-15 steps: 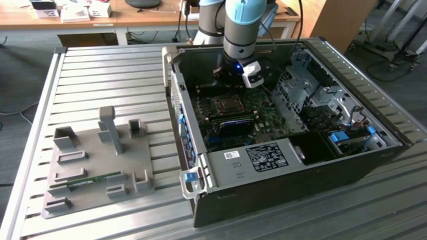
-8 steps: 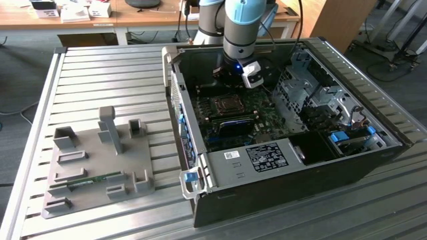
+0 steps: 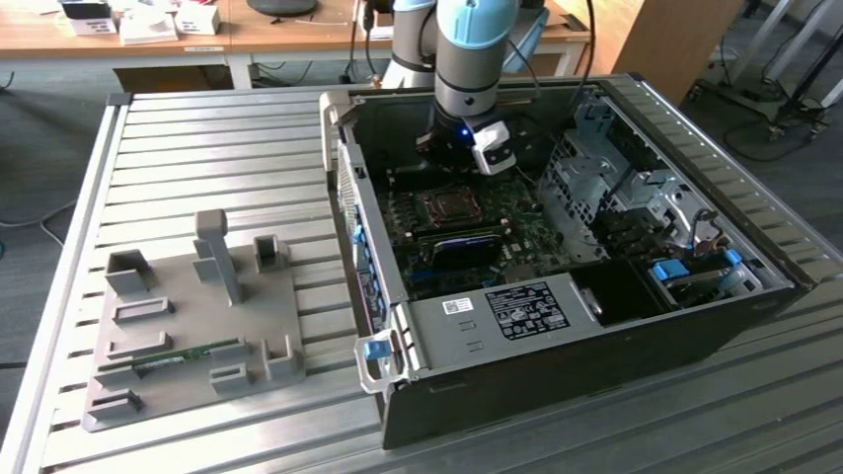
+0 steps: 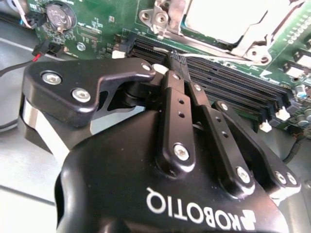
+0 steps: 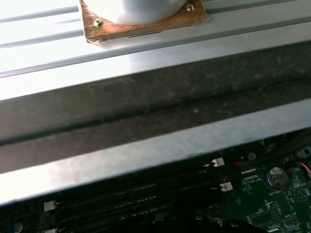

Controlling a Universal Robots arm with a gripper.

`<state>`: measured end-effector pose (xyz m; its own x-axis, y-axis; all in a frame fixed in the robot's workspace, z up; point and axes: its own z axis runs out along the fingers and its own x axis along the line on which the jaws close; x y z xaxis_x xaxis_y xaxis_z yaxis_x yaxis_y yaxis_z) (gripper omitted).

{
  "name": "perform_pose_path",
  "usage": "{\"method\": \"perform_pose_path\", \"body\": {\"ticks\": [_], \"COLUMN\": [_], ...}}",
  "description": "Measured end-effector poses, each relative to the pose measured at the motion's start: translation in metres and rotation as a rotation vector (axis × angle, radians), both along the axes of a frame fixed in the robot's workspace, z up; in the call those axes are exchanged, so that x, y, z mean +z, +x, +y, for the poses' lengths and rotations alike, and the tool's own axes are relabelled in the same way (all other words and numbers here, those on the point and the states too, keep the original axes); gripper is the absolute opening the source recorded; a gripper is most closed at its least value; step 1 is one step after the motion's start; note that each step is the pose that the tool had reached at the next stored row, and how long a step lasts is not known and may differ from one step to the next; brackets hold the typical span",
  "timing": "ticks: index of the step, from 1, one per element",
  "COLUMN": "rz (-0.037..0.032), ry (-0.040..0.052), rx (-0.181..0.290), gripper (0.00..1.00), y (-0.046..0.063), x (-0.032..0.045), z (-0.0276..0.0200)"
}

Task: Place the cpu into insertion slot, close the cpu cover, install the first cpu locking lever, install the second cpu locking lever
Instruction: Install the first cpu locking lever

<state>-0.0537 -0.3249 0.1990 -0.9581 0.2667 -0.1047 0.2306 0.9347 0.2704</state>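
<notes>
Where end effector [image 4: 176,59] hangs (pinched): mem slots [image 4: 233,83] adj.

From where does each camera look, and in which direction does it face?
Exterior view: off the arm, high, looking down into the open computer case; the arm shows.
Second wrist view: behind the gripper, facing the motherboard.
First wrist view: facing out over the case wall to the table.
Both wrist views share the memory slots and coin battery.
</notes>
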Motion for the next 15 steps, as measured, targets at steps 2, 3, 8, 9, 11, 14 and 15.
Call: {"method": "perform_pose_path", "body": {"ticks": [2,3,8,9,11,14,15], "rz": [-0.0008,-0.0009,-0.0017,-0.0019,-0.0021,-0.0023,-0.0022], "ry": [0.0002,0.0001,0.0002,0.0004,0.0007,0.0011,0.0011], "rx": [0.000,0.000,0.000,0.000,0.000,0.000,0.000], "gripper": [0.11,0.11,0.11,0.11,0.11,0.11,0.11], "y": [-0.0012,-0.0015,-0.0024,-0.0024,-0.0024,-0.0024,-0.0024], "x": [-0.0001,-0.0001,-0.0004,-0.0005,-0.0006,-0.0008,-0.0008], "z": [0.0001,0.0000,0.0000,0.0000,0.0000,0.0003,0.0005]}}
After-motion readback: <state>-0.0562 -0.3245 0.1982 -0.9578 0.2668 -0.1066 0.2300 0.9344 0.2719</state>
